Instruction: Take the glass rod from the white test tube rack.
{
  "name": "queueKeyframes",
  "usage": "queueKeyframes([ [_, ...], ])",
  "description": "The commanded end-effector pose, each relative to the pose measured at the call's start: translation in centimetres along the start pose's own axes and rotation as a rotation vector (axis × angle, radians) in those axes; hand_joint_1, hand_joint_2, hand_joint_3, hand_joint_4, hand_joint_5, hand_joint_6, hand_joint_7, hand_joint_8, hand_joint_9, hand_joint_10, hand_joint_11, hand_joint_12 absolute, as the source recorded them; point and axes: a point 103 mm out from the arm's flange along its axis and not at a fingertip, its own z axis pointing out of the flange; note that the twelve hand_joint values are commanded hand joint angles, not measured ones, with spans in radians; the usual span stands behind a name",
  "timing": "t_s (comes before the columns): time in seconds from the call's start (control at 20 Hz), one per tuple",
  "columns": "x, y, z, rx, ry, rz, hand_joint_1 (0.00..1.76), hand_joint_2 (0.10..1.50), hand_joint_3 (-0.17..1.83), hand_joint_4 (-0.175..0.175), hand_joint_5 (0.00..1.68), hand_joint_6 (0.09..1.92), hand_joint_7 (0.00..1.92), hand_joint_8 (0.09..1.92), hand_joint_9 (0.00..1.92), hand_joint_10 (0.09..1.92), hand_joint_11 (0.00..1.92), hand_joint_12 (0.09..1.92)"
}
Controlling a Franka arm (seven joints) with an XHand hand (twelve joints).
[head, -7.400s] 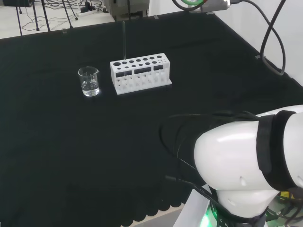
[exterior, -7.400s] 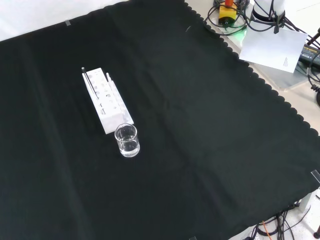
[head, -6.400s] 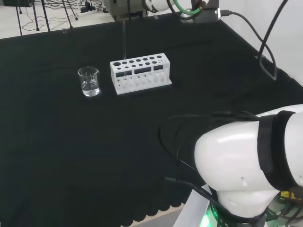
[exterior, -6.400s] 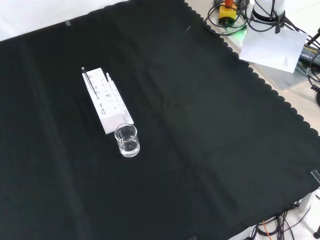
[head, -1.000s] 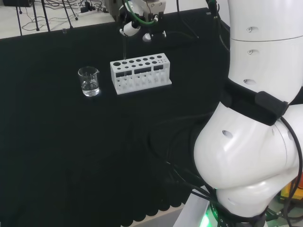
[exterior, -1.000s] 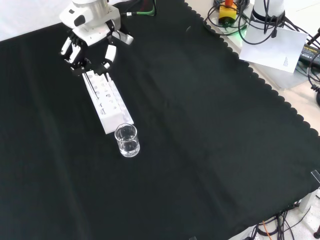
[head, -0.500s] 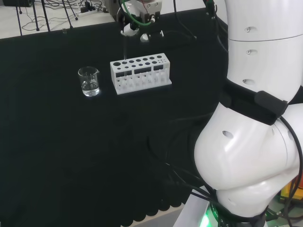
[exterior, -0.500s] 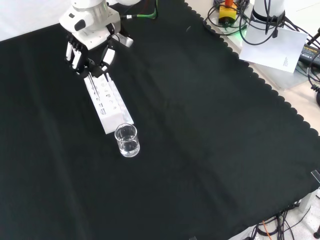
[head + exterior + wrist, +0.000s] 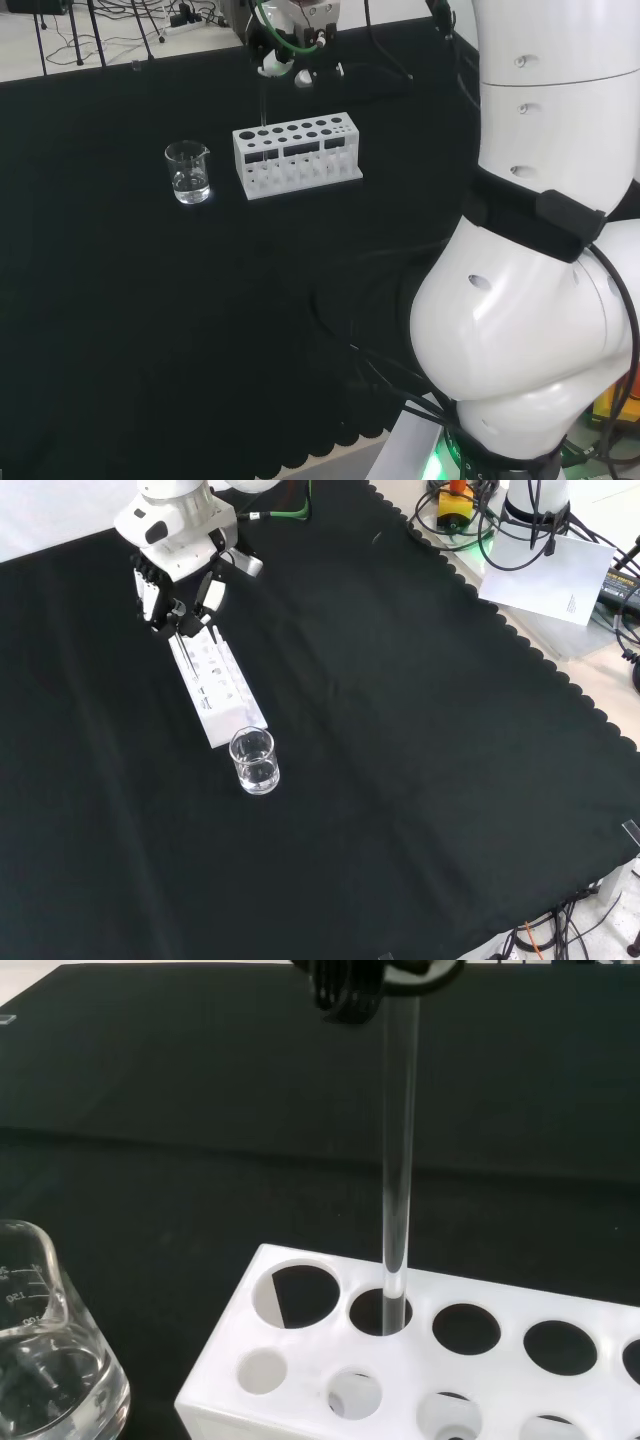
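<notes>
A small clear glass beaker (image 9: 254,761) holding clear liquid stood just beside one end of the white, round-holed plastic test tube rack (image 9: 213,677) on the black-cloth tabletop (image 9: 420,740). My hand (image 9: 178,592) had fingers curled round the top of the thin clear glass rod (image 9: 399,1150), upright in a rack hole.

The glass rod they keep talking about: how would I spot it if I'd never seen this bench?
Find the white test tube rack on the black cloth, beside the small glass beaker. A thin clear glass rod stands upright in a hole near the rack's beaker end, with the hand at its top. Nothing else rises above the rack's top.
</notes>
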Motion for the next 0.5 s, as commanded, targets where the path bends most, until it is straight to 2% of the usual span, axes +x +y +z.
queueKeyframes([
  [0.05, -0.3, 0.04, 0.14, 0.02, 0.008, -0.008, 1.25, 1.1, 0.08, -0.175, 0.78, 1.15, 1.08, 1.05, 1.54, 0.8, 1.43, 0.75],
  [0.2, -0.51, 0.06, 0.18, 0.015, 0.011, -0.011, 1.25, 1.13, 0.03, -0.175, 0.79, 1.17, 1.04, 1.06, 1.55, 0.79, 1.47, 0.74],
  [0.35, -0.5, 0.02, 0.19, 0.003, 0.012, -0.015, 1.26, 1.11, 0.0, -0.175, 0.94, 1.02, 1.04, 1.0, 1.55, 0.79, 1.47, 0.72],
  [0.5, -0.29, -0.03, -0.17, -0.043, 0.005, -0.031, 1.19, 1.09, -0.01, -0.175, 1.04, 0.92, 1.37, 0.85, 1.6, 0.76, 1.49, 0.68],
])
